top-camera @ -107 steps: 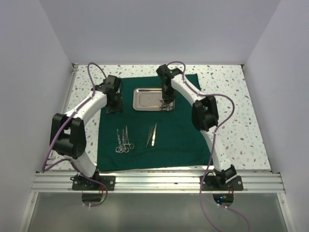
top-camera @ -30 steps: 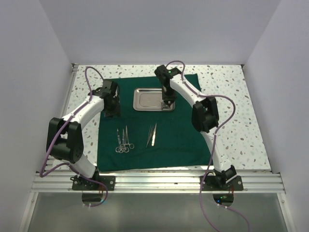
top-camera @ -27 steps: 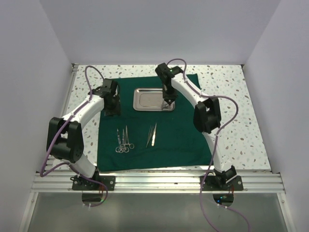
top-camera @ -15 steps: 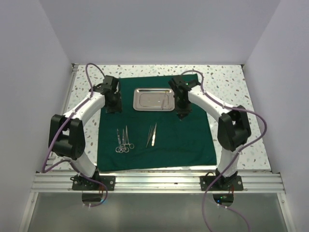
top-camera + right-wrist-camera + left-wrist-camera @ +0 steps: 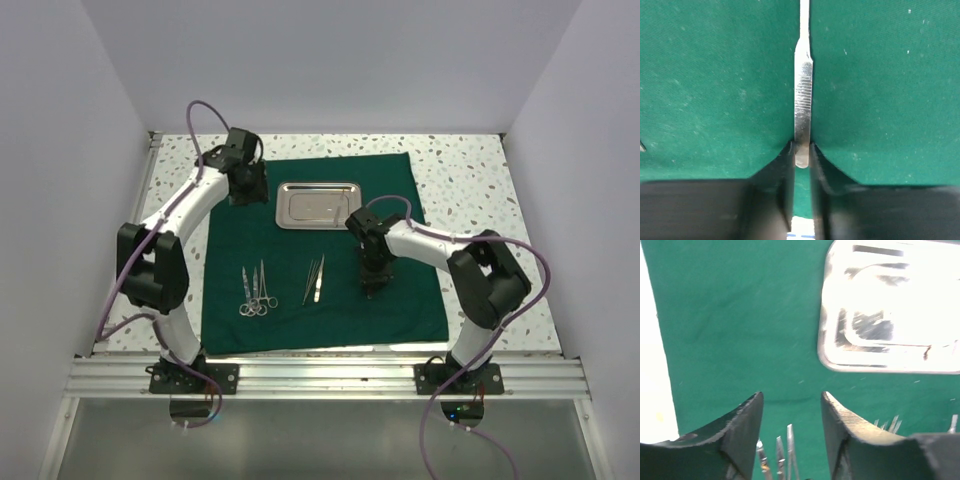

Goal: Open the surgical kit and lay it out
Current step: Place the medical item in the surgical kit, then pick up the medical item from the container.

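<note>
The dark green cloth wrap [image 5: 400,300] lies spread flat on the table. The shiny steel tray [image 5: 283,205] sits at its far middle and has a thin instrument in its right part. Scissors and forceps [image 5: 256,290] lie side by side near left, tweezers [image 5: 315,278] beside them. My right gripper [image 5: 376,285] is low over the cloth, right of the tweezers. In the right wrist view it [image 5: 801,150] is shut on the end of a slim silver instrument [image 5: 802,90] that points away over the cloth [image 5: 715,75]. My left gripper [image 5: 250,192] hovers by the tray's left end; the left wrist view shows it [image 5: 791,397] open and empty, with the tray [image 5: 826,340] ahead.
The speckled white table [image 5: 480,180] surrounds the cloth, with white walls on three sides. An aluminium rail [image 5: 320,375] runs along the near edge. Instrument tips [image 5: 782,455] show between my left fingers, low in that view.
My right gripper has moved from the tray toward the near right part of the cloth, carrying the slim instrument. My left gripper has swung farther back, next to the tray's left end.
</note>
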`<state>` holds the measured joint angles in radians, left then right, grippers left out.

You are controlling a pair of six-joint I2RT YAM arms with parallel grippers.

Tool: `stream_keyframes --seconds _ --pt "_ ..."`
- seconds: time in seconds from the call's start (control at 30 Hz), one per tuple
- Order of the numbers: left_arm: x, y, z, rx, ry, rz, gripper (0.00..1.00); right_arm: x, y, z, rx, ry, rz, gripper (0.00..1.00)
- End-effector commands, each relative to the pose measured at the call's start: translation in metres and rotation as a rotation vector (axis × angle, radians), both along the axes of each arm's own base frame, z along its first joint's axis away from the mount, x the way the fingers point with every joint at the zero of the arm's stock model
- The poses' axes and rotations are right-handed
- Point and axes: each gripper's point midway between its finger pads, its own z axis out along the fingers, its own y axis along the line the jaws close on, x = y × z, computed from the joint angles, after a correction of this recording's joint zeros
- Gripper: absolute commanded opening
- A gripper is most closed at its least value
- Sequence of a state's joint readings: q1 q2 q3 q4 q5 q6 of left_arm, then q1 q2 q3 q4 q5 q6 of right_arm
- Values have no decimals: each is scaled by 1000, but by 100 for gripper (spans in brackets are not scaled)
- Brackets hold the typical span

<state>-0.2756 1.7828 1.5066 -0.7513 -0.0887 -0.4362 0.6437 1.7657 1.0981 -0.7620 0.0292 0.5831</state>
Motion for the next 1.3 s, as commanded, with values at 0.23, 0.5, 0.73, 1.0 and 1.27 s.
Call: stream_keyframes --seconds 0.23,0.5,0.73,1.0,1.27 --pt "45 -69 9 -5 -42 -77 55 18 2 39 14 -90 39 69" --pt "46 -143 -30 39 -26 -225 54 47 -13 118 7 -220 38 70" --pt "35 -184 -72 51 12 -337 54 48 -46 141 -26 -248 14 70" --pt "34 -212 -82 31 1 -392 55 49 -59 136 -37 -229 -22 70" --pt "39 -222 -75 -4 -17 -406 55 50 -60 131 -45 -215 -34 69"
